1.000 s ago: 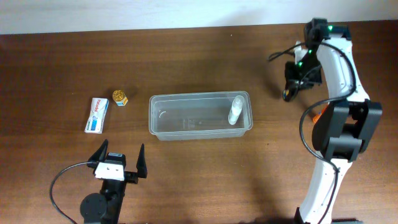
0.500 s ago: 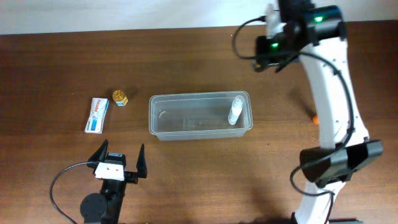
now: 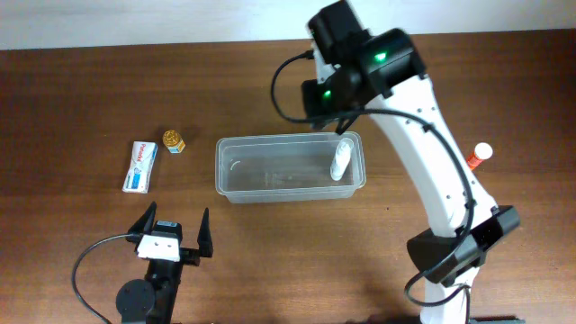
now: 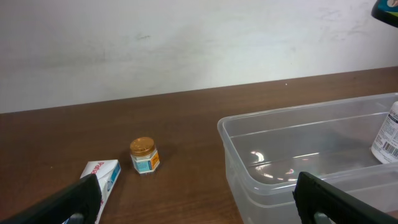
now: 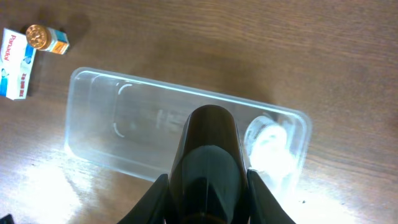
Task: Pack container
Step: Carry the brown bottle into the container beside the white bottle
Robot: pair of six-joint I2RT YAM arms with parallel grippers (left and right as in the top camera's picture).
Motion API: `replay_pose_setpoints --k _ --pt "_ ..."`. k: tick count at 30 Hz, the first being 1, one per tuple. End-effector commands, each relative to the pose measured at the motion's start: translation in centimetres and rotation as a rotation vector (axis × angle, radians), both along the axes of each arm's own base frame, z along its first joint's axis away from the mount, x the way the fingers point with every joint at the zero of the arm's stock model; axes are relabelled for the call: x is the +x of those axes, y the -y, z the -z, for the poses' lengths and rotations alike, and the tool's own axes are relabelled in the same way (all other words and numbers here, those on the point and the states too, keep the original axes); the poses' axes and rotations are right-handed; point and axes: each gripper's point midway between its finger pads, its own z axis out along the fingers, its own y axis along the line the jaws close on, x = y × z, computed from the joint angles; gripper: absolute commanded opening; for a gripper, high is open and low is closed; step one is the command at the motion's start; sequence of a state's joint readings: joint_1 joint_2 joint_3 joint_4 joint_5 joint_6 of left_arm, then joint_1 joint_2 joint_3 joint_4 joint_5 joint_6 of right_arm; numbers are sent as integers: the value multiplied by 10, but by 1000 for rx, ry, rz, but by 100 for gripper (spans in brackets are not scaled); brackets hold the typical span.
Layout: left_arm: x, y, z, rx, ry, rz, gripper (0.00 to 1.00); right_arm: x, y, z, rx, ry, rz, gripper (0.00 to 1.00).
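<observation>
Clear plastic container (image 3: 232,171) sits mid-bench (image 3: 81,90), open side up, long side running left to right. A white bottle (image 3: 340,160) is inside at its right end, close to the end wall; the left wrist view shows it upright with a barcode label. The other parts of the tub look bare.

Right arm (image 3: 423,153) reaches in from the right, wrist over the container's far rim. Right end effector (image 5: 208,190) is clenched on a dark rounded object (image 5: 210,140), one finger on each side of it. Can't tell what the object is. In the right wrist view it hangs above the container, right of the middle and just left of the white bottle.

Left end effector (image 3: 176,220) is released, fingers spread wide with nothing between them. It sits at the near side of the bench, in front of the container's left end and apart from it, facing the tub.

Left of the container, apart from it:
- A small white and blue box (image 3: 139,166) lies flat.
- A little jar with a gold lid (image 3: 174,141) stands just beside the box's far end.

At the right side of the bench, an orange tube with a white cap (image 3: 480,156) stands upright well apart from the container, partly hidden by the right arm.
</observation>
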State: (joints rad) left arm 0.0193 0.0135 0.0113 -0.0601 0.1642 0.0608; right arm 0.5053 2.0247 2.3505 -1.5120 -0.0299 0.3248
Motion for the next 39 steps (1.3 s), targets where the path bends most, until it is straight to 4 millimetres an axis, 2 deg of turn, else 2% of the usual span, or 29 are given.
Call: replay_pose_setpoints --k 1,8,13,17,22,33,39 --pt "0 -1 1 12 2 -6 99 -1 -1 7 -68 19 89 23" --pt "0 -1 1 12 2 -6 99 -4 -13 50 -124 -28 120 23" --pt "0 -1 1 12 2 -6 99 -3 -14 83 -143 -65 138 23" --pt "0 -1 1 12 2 -6 99 -5 -12 101 -160 -85 139 23" --pt "0 -1 1 12 2 -6 99 0 -1 115 -216 -64 183 23" --pt "0 -1 1 12 2 -6 99 1 5 151 -252 -64 191 23" --pt "0 -1 1 12 2 -6 99 -2 18 166 -267 -93 226 23"
